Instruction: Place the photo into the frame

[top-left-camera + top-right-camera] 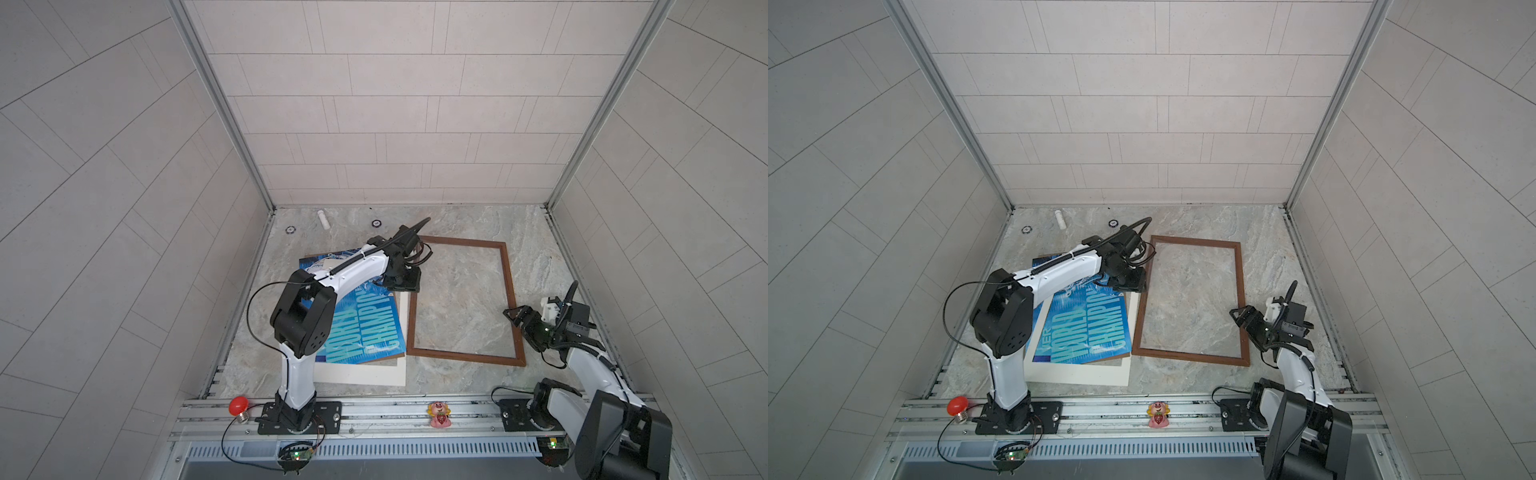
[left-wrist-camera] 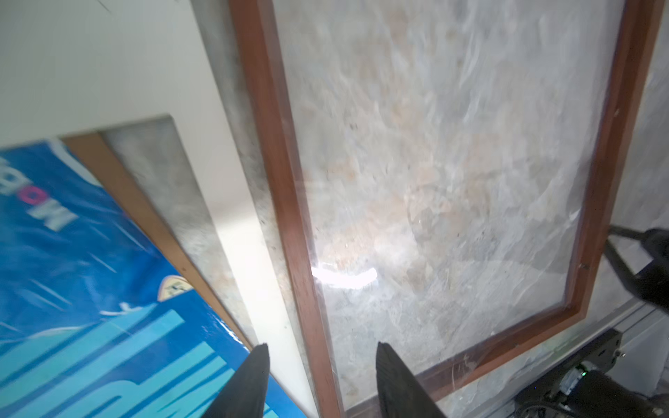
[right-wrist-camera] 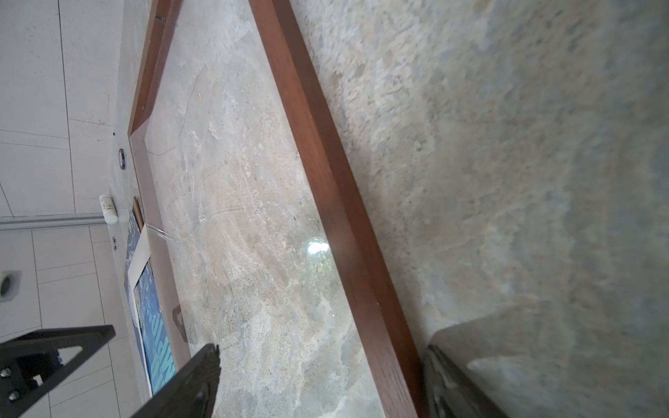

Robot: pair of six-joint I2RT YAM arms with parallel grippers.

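Both spread, empty: L pincer (image 2: pixel 322 356) above frame (image 2: pixel 275 163) rail beside photo (image 2: pixel 72 271); R pincer (image 3: pixel 322 349) over opp. rail.

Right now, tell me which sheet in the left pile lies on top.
The blue WORLD CHAMPION photo, mostly; the brown backing board and the cream mat's near part lie under it, but the mat's far bar lies across it.

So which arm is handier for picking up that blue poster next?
Probably the left. The left arm's jaws hang open right at the photo edge nearest the frame; the right arm's jaws stand open around the frame's far rail, away from the photo.
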